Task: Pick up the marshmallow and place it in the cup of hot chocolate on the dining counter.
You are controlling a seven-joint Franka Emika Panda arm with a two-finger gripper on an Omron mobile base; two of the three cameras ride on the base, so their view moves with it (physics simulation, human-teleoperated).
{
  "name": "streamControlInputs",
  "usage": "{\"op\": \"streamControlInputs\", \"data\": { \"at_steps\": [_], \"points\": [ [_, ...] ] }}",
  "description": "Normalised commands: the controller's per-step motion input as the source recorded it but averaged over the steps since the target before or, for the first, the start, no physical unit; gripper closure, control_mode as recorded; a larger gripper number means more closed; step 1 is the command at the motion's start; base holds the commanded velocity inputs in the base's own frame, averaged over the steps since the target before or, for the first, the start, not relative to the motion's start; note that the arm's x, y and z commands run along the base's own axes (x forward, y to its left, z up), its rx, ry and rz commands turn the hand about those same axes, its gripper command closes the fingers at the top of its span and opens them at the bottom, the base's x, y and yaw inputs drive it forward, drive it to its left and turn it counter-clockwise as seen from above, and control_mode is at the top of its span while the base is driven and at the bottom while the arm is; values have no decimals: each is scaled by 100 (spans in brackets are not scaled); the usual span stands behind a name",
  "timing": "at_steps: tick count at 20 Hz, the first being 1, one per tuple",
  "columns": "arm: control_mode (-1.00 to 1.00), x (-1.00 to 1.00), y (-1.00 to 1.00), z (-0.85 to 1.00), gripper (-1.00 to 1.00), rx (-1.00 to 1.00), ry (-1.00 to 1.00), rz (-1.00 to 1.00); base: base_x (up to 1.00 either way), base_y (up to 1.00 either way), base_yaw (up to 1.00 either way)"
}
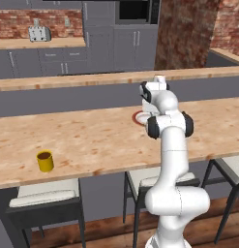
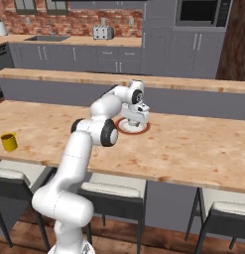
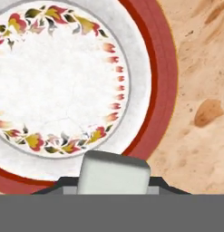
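In the hand view the marshmallow (image 3: pixel 114 173) sits at the bottom edge, right between the dark finger tips, which flank it on both sides. The jaws look drawn in against its sides, so the gripper (image 3: pixel 114 188) appears to have hold of it, though the contact itself is hidden under the lump. The grip seems to take the marshmallow across its narrow sides, which suits a soft lump that could squash or slip.

Just beyond it lies the plate (image 3: pixel 154 81), white with a flowered ring and a red rim; the marshmallow overlaps its rim, so it is on or just above the plate. The hand hangs low over the plate (image 2: pixel 144 128) in the right base view, arm stretched forward across the counter (image 2: pixel 193 149) to reach it.

Farther off to the left, well apart from the plate, the cup (image 1: pixel 45 161) stands upright near the counter's front edge, dark inside. Judging by this, the pick is about made and the carry to the cup is all ahead: a long sideways sweep that calls for a lift first.
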Motion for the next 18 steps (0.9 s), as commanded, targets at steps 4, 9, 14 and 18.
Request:
{"op": "streamControlInputs", "data": {
  "at_steps": [4,9,14,18],
  "points": [
    [-100,-100,20,56,100,0,-11,6,0,0,0],
    [-100,-100,33,37,100,0,-21,8,0,0,0],
    [-100,-100,43,37,100,2,-27,11,0,0,0],
    [-100,-100,57,32,100,5,-21,15,0,0,0]
  ]
}}
